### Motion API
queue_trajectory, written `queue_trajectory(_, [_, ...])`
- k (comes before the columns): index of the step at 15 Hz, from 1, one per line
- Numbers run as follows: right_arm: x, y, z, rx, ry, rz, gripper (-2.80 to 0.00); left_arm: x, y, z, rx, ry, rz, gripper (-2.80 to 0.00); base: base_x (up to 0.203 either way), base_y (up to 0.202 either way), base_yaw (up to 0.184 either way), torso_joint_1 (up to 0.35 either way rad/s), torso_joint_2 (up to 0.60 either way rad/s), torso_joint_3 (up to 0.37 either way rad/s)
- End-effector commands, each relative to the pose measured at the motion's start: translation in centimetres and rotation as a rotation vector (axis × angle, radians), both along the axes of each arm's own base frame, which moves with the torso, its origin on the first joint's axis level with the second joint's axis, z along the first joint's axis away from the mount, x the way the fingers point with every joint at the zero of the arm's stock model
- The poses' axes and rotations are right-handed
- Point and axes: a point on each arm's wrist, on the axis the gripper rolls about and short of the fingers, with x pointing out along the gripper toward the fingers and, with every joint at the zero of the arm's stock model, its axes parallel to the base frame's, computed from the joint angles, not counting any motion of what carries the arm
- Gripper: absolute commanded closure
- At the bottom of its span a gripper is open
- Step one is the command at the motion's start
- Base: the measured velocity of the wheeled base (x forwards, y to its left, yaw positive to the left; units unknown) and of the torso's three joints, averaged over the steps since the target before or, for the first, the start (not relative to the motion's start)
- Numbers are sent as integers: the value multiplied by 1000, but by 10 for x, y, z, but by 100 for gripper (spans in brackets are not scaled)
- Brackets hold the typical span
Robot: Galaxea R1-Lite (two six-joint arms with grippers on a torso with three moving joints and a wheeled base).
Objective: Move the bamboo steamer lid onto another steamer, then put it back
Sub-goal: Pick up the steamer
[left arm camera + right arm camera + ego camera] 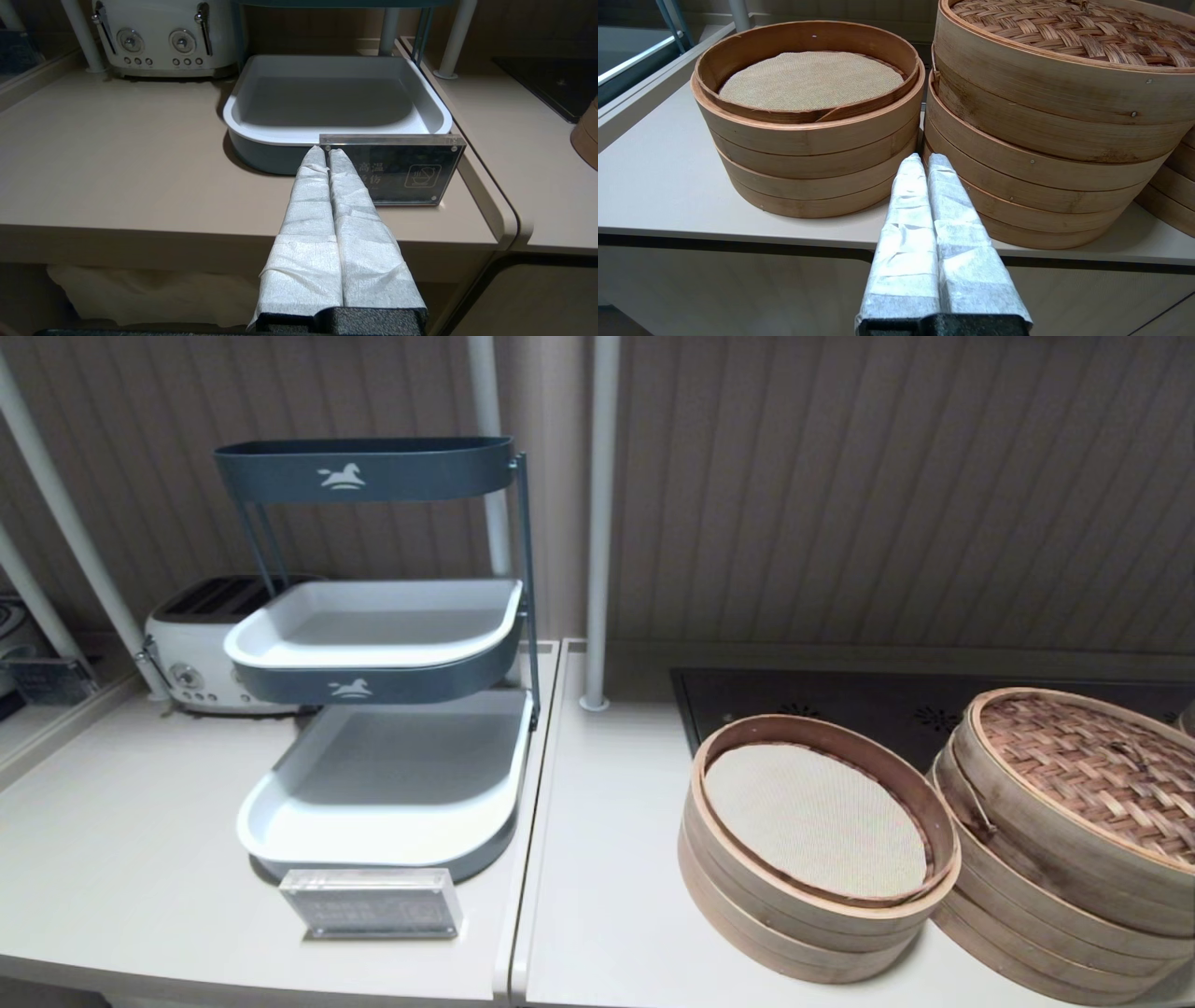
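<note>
The bamboo steamer lid (1092,770) with its tan-pink woven top lies on another steamer (1046,905) at the far right, set slightly askew on the pale hoop tiers. In the right wrist view the lid (1069,28) tops that stack (1041,186). No darker lid shows. To its left, touching it, stands the open steamer (812,933) with a cream liner (814,819). My right gripper (924,158) is shut and empty, low before the counter edge, facing the gap between both stacks. My left gripper (326,151) is shut and empty, near the counter's front. Neither shows in the head view.
A tiered tray rack (280,831) stands on the left counter with an acrylic sign (372,903) in front and a toaster (191,653) behind. A dark hob (887,705) lies behind the steamers. A third bamboo stack (1174,186) edges in at the right.
</note>
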Motion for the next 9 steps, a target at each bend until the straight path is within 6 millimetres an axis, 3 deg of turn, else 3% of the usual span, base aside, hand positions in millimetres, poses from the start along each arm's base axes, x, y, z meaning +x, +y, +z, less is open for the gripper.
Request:
queue_trajectory(1, [2,0,-7,0,27,0,0,2,0,-8,0,24,-1,0,0,0,0,0,0,0])
queue_trajectory(9, [2,0,-7,-3,26,2,0,2,0,-8,0,25,-1,0,0,0,0,0,0,0])
